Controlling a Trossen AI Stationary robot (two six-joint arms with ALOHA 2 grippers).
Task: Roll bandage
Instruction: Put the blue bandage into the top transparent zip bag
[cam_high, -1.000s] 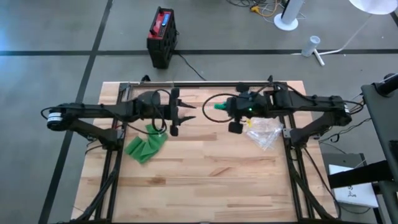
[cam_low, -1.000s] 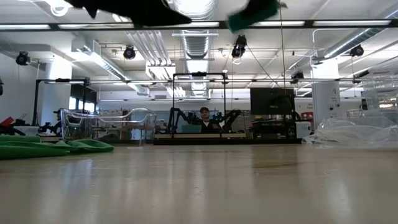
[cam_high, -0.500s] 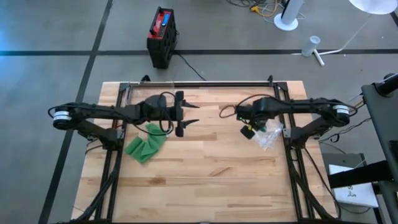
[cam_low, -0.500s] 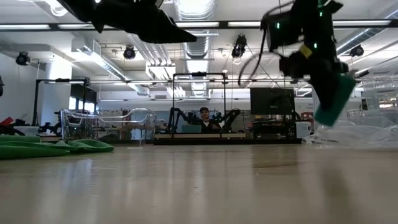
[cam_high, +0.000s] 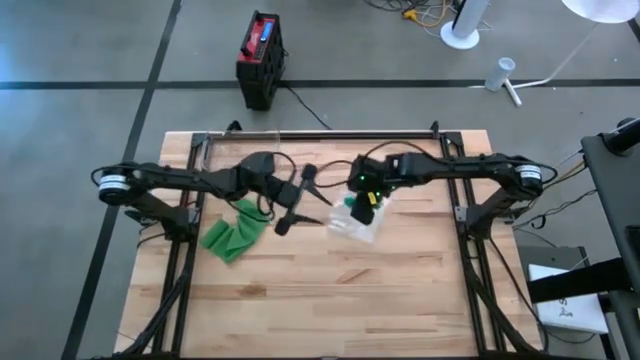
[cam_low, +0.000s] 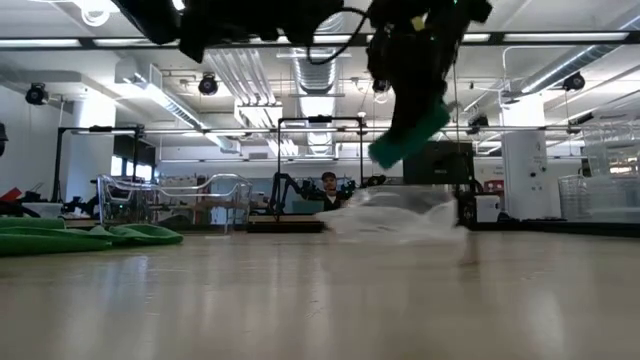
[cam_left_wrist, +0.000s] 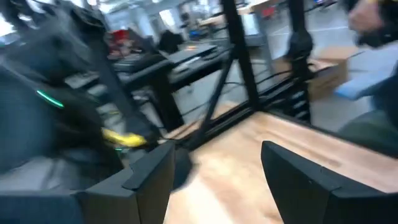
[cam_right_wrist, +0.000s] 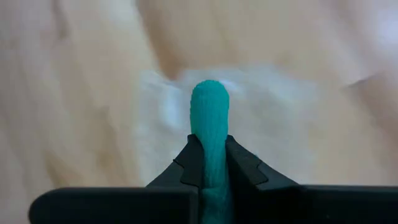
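Two dark arms are reaching toward each other over the pale wooden plank surface (cam_high: 330, 290), and the action is sitting right at the middle. The right end effector (cam_high: 364, 203) is pinching a strip of teal bandage (cam_right_wrist: 209, 124), its fingers (cam_right_wrist: 245, 168) pressed tight against the fabric. Up close in the right wrist view, the bandage is showing a soft ribbed weave and a rounded tip poking out past the fingers. Beneath it, a crinkly clear plastic bag (cam_high: 355, 222) is lying flat on the planks, glossy and wrinkled.

From the low view the teal piece (cam_low: 408, 138) is hanging in the air above the surface, tilted, with the bag (cam_low: 395, 215) a hazy heap under it, a height the high view is not giving away.

The left end effector (cam_high: 301, 200) is standing just beside the bag with its fingers spread apart and nothing between them; the left wrist view is confirming that gap, blurred as it is.

More green bandage (cam_high: 234, 232) is lying folded and loose near the left arm, well apart from the bag; at table height it is reading as flat stacked layers (cam_low: 90, 236). On the floor beyond the surface, a red and black box (cam_high: 261, 58) is sitting.
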